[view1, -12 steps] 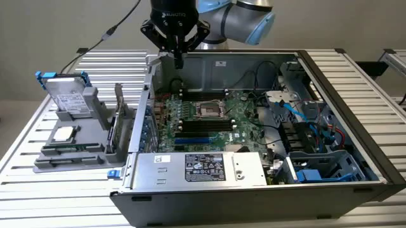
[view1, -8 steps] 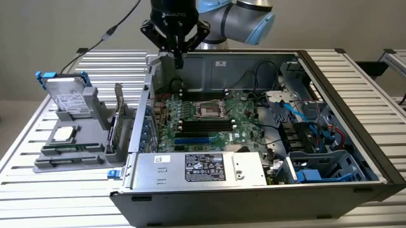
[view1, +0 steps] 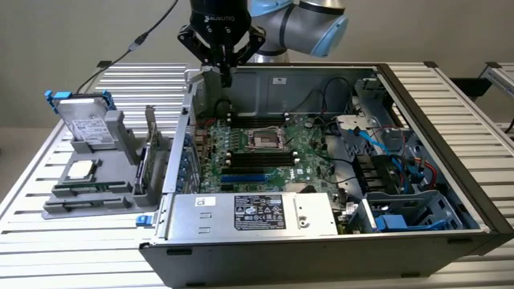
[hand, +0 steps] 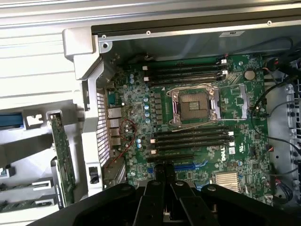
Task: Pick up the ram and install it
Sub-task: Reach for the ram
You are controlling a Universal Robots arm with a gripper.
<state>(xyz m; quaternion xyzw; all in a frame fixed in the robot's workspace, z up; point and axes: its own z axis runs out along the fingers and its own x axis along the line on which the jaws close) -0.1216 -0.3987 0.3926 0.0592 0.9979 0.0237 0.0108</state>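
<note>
Gripper point(view1: 225, 77): hangs over the back corner of the open computer case point(view1: 321, 265), on the exterior view's left, above the motherboard point(view1: 313, 135). In the wrist view its fingers point(hand: 159, 176) look pressed together, and no green board shows between them or below the tips. Judged empty.

Ram point(view1: 88, 191): reads as the narrow green stick lying flat in the front tray of the grey parts holder point(view1: 56, 211). This is outside the case on the exterior view's left, well apart from the gripper. The same holder has a hard drive point(view1: 84, 123) standing at the back, a square processor chip point(view1: 83, 170) in the middle, and an expansion card point(hand: 63, 160) on edge beside the case wall.

Memory slots point(view1: 259, 159): black banks on either side of the CPU socket point(view1: 263, 138). All look vacant.

Step in hand, as judged: pick not yet made, with the arm over the install site rather than over the stick.

The pick calls for:
- clearing the case wall to reach the holder
- spreading the fingers
- squaring them to the stick's long edges, so that it later seats straight in a slot
</note>
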